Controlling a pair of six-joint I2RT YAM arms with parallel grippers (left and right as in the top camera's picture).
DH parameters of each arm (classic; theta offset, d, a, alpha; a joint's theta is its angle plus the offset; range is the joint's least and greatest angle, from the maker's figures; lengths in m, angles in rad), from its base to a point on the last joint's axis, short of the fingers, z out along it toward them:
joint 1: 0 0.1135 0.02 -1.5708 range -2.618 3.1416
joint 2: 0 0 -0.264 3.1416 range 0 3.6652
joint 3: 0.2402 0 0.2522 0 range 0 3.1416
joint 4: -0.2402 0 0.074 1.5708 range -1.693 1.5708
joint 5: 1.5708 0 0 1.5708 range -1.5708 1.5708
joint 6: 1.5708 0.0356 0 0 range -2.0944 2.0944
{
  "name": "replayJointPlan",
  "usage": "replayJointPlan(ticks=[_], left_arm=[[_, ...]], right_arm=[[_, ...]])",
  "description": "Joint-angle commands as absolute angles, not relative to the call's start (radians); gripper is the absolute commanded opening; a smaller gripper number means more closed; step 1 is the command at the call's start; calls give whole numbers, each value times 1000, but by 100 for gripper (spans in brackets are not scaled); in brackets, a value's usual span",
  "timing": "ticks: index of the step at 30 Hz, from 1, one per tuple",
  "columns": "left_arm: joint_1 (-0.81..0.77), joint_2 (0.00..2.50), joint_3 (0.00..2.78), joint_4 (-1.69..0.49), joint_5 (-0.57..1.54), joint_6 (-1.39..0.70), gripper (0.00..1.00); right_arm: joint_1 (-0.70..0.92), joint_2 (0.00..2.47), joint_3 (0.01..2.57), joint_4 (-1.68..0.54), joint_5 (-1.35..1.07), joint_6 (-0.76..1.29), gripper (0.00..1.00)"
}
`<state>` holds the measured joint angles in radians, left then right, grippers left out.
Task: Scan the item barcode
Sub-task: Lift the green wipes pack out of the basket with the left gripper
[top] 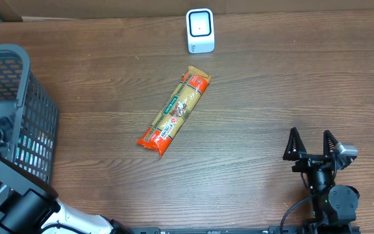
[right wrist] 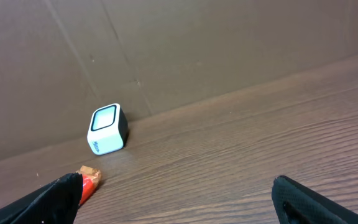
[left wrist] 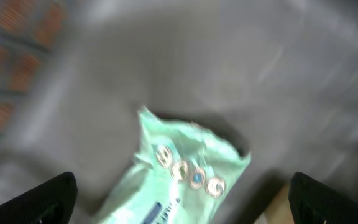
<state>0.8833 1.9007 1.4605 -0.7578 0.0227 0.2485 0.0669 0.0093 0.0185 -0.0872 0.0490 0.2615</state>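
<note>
Only the left wrist view shows us a mint-green pack [left wrist: 185, 180], blurred, below the left gripper's [left wrist: 182, 208] wide-spread, empty fingers. Overhead, we see the pasta pack [top: 174, 112] lying slantwise mid-table. It is clear with orange ends and a green label too small to read, and sits near the white scanner [top: 200, 30]. The right gripper [top: 312, 148] gapes wide, holding nothing.

Basket [top: 39, 123]: dark plastic mesh, at 9 o'clock on the table, partly cut off by the frame edge.
Table [top: 271, 84]: brown wood-grain top, spanning the whole overhead view.
Cardboard wall [right wrist: 197, 50]: plain brown, creased, upright along the 12 o'clock edge.
</note>
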Motion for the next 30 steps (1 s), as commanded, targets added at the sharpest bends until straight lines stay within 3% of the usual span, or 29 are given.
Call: replayJointPlan(ticks=[1, 12, 30], left_arm=[[879, 1909, 1402, -727, 21, 322, 100], [879, 1909, 1274, -622, -61, 323, 94], [878, 1909, 1138, -508, -25, 307, 83]], right_arm=[[71, 5, 8, -81, 47, 258, 100], [71, 5, 8, -81, 47, 258, 100], [71, 5, 8, -81, 47, 258, 100]])
